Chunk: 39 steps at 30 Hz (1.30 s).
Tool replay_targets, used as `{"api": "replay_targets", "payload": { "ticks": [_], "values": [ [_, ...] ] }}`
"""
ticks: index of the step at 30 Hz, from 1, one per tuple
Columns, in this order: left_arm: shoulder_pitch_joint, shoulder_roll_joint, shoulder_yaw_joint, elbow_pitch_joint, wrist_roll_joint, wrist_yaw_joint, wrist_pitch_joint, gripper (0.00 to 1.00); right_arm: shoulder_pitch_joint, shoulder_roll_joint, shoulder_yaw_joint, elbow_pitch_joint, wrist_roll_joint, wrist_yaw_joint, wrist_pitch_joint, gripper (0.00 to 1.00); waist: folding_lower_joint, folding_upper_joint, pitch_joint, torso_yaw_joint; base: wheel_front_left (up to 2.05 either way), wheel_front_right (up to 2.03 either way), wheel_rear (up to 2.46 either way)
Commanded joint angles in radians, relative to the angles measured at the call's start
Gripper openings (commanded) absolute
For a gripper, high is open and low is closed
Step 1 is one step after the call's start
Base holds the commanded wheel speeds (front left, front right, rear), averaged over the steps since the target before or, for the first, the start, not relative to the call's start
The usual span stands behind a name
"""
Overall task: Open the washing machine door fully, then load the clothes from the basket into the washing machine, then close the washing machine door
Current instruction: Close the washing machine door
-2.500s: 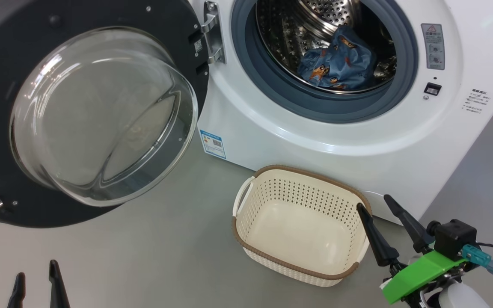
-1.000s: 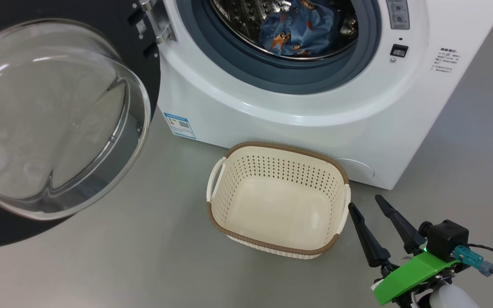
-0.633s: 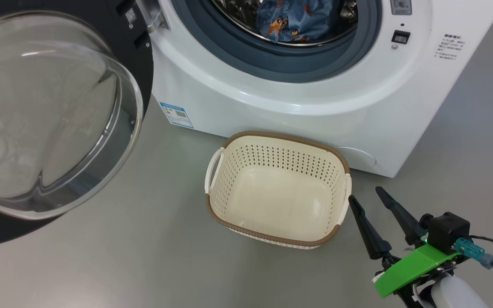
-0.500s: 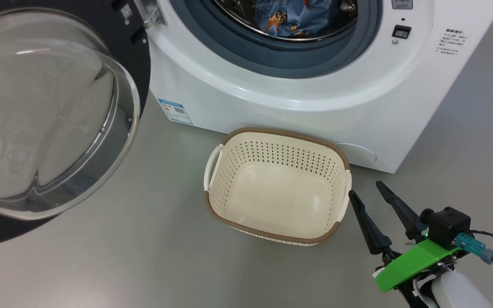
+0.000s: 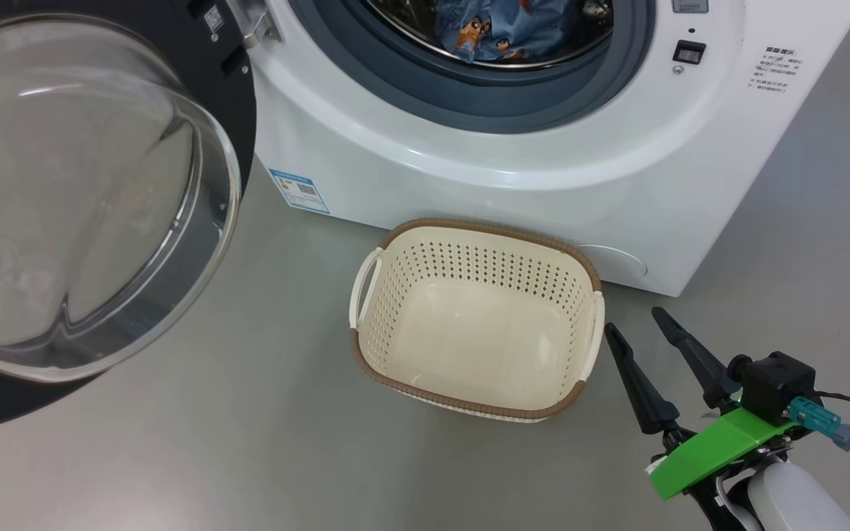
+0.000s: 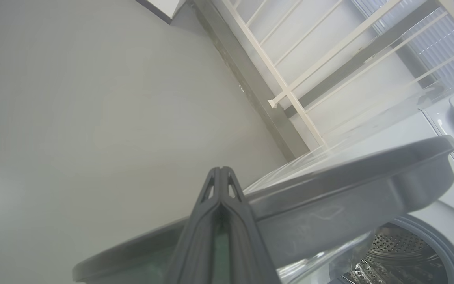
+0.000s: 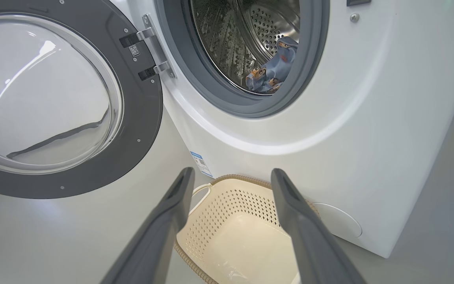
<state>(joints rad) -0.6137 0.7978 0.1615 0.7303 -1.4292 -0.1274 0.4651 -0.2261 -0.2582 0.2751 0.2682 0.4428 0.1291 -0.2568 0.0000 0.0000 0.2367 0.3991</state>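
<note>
The washing machine (image 5: 558, 177) stands at the far side, its door (image 5: 85, 199) wide open on the left. The clothes (image 5: 502, 29), blue with small bears, lie inside the drum (image 7: 227, 43). The basket (image 5: 478, 227) sits empty on the floor (image 5: 285, 442), just in front of the machine. The right gripper (image 5: 633, 321) hovers just right of the basket, fingers spread wide and holding nothing. The left gripper (image 6: 221, 171) has its fingers pressed together at the door's outer edge; whether it touches the door I cannot tell.

The blue label sticker (image 5: 299, 190) on the washing machine (image 5: 469, 169) is unreadably small.
</note>
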Motion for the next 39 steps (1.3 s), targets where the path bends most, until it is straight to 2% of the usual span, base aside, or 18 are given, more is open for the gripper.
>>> {"api": "replay_targets", "payload": {
  "ticks": [1, 19, 39],
  "values": [
    [-0.007, 0.064, 0.015, -0.039, -0.022, -0.003, 0.028, 0.0, -0.013, 0.001, 0.017, -0.021, 0.0, 0.002, -0.005, 1.0, 0.0, 0.0, -0.001, 0.002, 0.0, 0.0, 0.0],
    [0.094, 0.063, -0.046, -0.206, -0.102, -0.003, 0.219, 0.0, 0.01, 0.02, 0.006, -0.017, 0.005, 0.002, -0.005, 1.0, 0.0, 0.0, -0.061, 0.013, 0.0, 0.0, 0.0],
    [0.228, 0.067, -0.071, -0.52, -0.19, -0.003, 0.407, 0.0, 0.078, 0.03, -0.008, -0.024, 0.014, 0.002, -0.005, 1.0, 0.0, 0.0, -0.152, 0.003, 0.0, 0.0, 0.0]
  ]
}}
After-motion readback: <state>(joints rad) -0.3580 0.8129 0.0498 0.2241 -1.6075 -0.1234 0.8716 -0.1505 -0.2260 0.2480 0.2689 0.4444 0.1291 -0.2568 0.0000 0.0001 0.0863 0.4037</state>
